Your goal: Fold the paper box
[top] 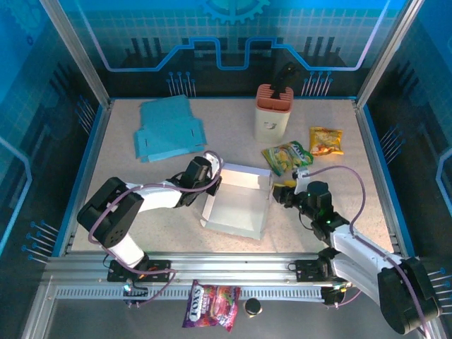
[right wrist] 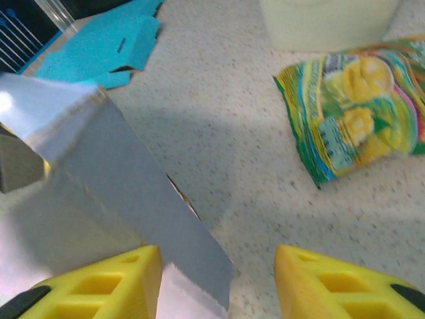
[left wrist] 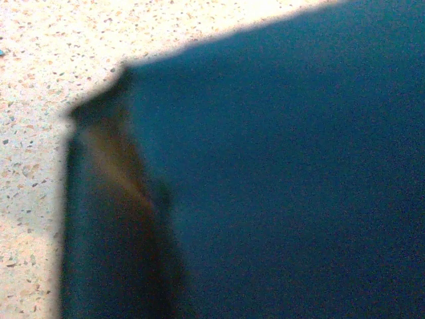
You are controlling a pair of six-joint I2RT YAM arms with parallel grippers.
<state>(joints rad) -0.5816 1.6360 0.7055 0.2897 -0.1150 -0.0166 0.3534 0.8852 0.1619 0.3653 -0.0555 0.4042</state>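
Top external view, left to right. At rear left, on the speckled beige table (top: 159, 226): flat turquoise paper sheets (top: 169, 128), unfolded. Nearer the middle: left gripper (top: 215, 178), pressed against the left wall of the open white paper box (top: 236, 205), close to its far-left corner. Closed tight; cannot tell whether a wall is pinched between the fingers.

Box itself at mid-table, between the two grippers, mouth facing up, walls raised. Long axis from near to far, far end leaning slightly right; a small flap sticking out at the near-left corner.

Just right of the box: right gripper (top: 284, 192), yellow fingers aimed left at the right wall. Behind it: a green-and-yellow snack bag (top: 286, 157), a peach-and-cream upright holder (top: 273, 111) with a black handle sticking out, and farther right a yellow-orange snack bag (top: 326, 140).

Left wrist view: blurred, dark surface close up, table at the left edge.

Right wrist view: box wall (right wrist: 99, 159) slanting down to a corner just beside the left-hand yellow fingertip (right wrist: 99, 286). Jaws roughly half apart, clamping nothing. Beyond: the turquoise sheets (right wrist: 106, 40) and the green-and-yellow bag (right wrist: 358, 106).
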